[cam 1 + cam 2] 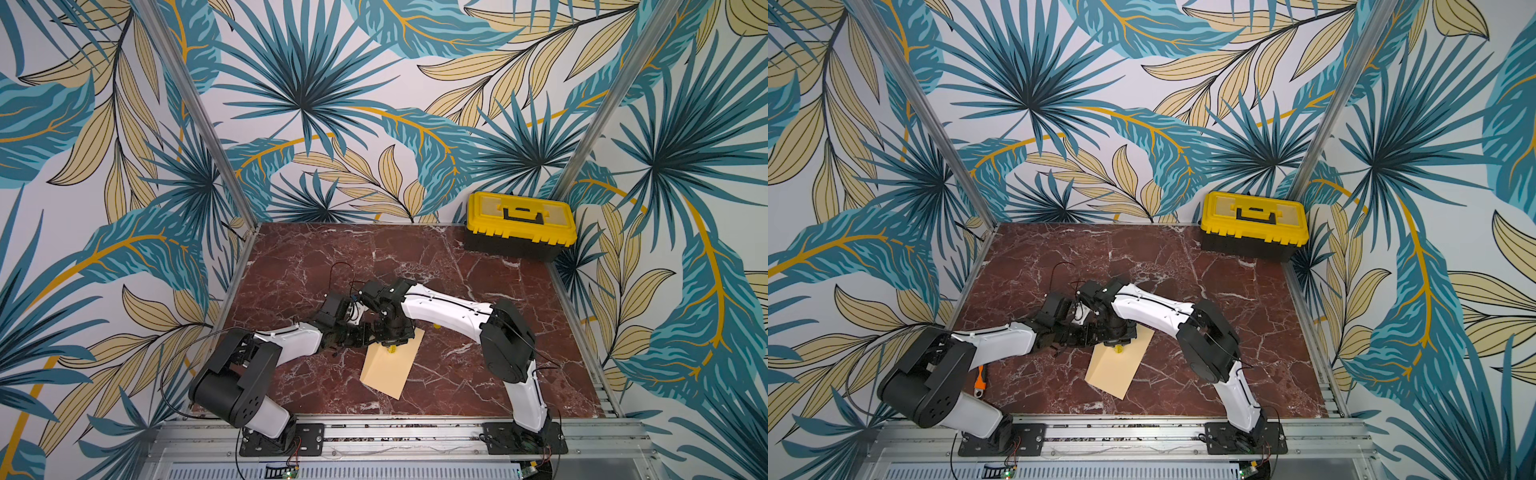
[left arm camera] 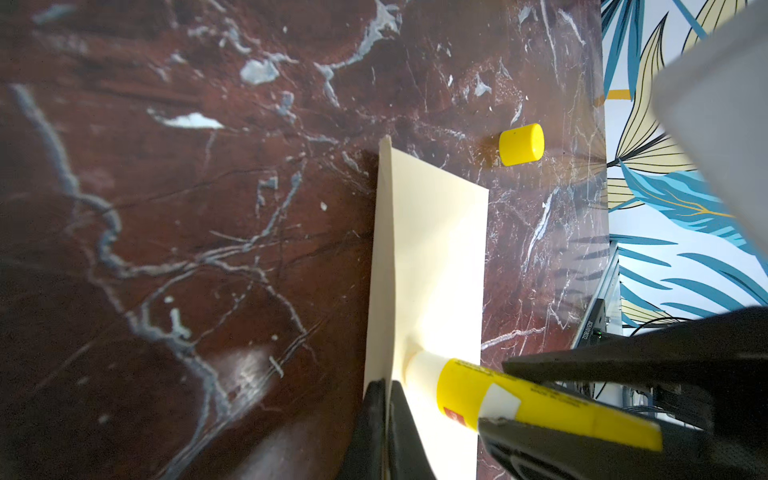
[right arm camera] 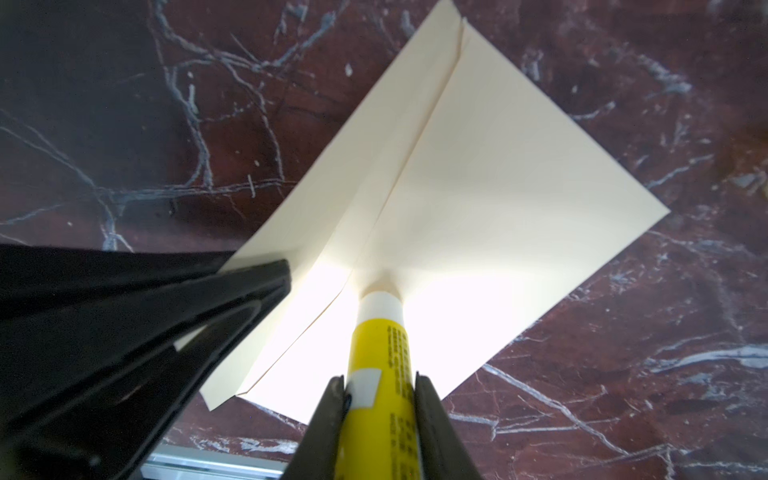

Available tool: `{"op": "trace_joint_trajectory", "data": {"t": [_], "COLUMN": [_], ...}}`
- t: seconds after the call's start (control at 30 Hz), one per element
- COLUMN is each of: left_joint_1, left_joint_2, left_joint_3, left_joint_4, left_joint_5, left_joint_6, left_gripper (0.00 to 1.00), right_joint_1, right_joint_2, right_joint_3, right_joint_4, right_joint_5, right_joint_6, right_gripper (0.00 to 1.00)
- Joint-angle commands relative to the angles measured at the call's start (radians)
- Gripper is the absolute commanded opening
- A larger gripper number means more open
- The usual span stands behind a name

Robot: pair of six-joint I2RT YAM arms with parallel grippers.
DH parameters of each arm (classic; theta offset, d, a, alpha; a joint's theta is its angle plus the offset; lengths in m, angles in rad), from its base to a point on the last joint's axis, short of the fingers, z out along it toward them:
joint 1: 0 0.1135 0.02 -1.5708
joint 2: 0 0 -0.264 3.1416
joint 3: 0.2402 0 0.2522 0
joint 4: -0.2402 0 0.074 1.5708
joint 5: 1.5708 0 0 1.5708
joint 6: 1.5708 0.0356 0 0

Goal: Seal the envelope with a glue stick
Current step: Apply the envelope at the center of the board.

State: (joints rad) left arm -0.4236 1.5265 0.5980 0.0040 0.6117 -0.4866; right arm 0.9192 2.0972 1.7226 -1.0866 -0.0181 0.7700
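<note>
Envelope (image 1: 388,368) (image 1: 1113,365) lies on the red-marble counter (image 1: 316,257), abt 6 o'clock from ctr in both top views, w/ its long axis running 7 to 1 o'clock. It is pale tan paper and plain on the side showing. The pointed flap on its 9 o'clock side stands up off the body, and the fold line is clear in the right wrist view (image 3: 498,187). The envelope's inside is hidden.

An orange-handled tool (image 1: 980,378) peeks out beside the left arm at 8 o'clock in a top view, mostly covered.

The left hand (image 2: 388,386) is clamped on the flap's edge, fingers together w/ only paper btwn them, holding the flap raised. The right hand (image 3: 380,380) is clamped on the glue stick (image 3: 380,353) (image 2: 519,399), aiming it down at the paper. The stick has a yellow barrel, a white label w/ a red mark, and is uncapped. Its white tip touches the envelope body just beside the flap fold. From above only a bit of yellow (image 1: 391,351) shows under the two hands.

The yellow cap (image 2: 521,144) (image 1: 436,327) sits on the counter apart from the envelope, abt 2 o'clock from the stick.

The toolbox (image 1: 519,226) (image 1: 1254,222) sits in the far 1 o'clock corner by the walls, well apart from the rest. It has a black body and a yellow lid w/ a black handle. The lid is shut, so the contents are hidden.
</note>
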Motion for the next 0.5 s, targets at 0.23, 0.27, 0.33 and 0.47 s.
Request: {"op": "trace_joint_trajectory", "data": {"t": [0.23,0.27,0.33,0.47], "left_joint_1": [0.005,0.005,0.005,0.005], "left_joint_2": [0.008,0.009,0.007,0.004], "left_joint_3": [-0.006,-0.006,-0.006,-0.005], "left_joint_4": [0.011,0.012,0.011,0.011], "left_joint_5": [0.041,0.039,0.039,0.037], "left_joint_6": [0.020,0.020,0.019,0.017], "left_gripper": [0.07,0.07,0.07,0.07], "right_joint_1": [0.001,0.001,0.001,0.000], "right_joint_2": [0.063,0.062,0.062,0.062], "right_joint_3": [-0.026,-0.027,-0.039,-0.059], "right_joint_4": [0.041,0.048,0.070,0.089], "right_joint_5": [0.047,0.041,0.021,-0.013], "right_joint_6": [0.009,0.009,0.013,0.013], "right_gripper": [0.00,0.00,0.00,0.00]}}
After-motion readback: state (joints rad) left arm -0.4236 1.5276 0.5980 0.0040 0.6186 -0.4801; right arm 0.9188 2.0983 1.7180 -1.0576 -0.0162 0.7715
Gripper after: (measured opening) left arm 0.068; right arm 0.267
